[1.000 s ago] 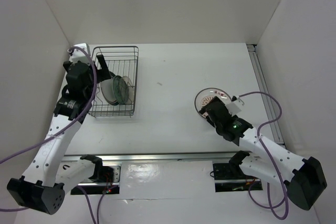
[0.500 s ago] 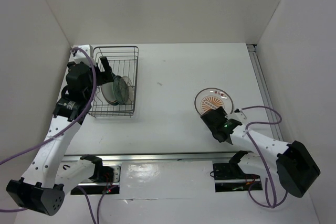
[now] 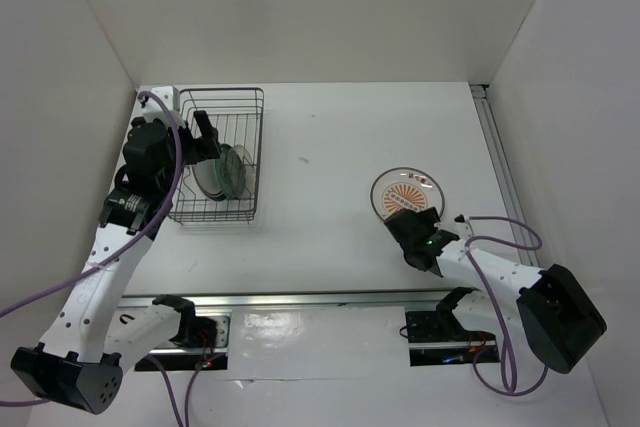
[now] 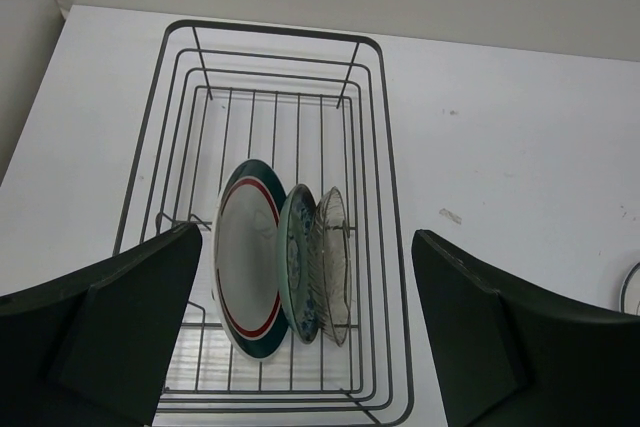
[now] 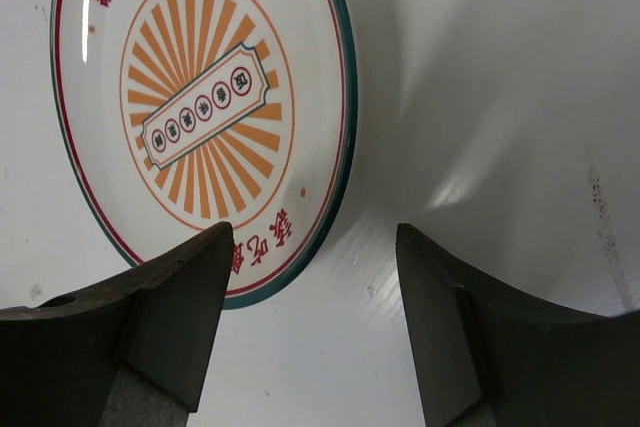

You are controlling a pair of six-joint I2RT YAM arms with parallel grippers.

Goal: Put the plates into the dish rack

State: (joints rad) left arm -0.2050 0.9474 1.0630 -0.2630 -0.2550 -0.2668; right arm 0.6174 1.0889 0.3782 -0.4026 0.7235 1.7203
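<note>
The dish rack (image 3: 238, 107) stands at the far left of the table, and also shows in the left wrist view (image 4: 382, 152). Three plates stand upright in its near half: the white one with the green-red rim (image 4: 245, 272), the teal-patterned one (image 4: 297, 262) and the pale grey one (image 4: 333, 257). My left gripper (image 3: 205, 137) hovers open and empty above them (image 4: 307, 237). The orange sunburst plate (image 3: 408, 192) lies flat on the table at the right (image 5: 205, 127). My right gripper (image 3: 404, 219) is open at the plate's near rim (image 5: 313, 232), with one finger over the rim and the other over bare table.
The far half of the rack holds only bare wires (image 4: 270, 127). A small dark mark (image 3: 305, 159) lies mid-table. A metal rail (image 3: 500, 167) runs along the table's right edge. White walls enclose the left, right and back.
My right gripper has drawn back from over the sunburst plate to its near rim, uncovering the plate. My left gripper has shifted slightly farther over the rack.
</note>
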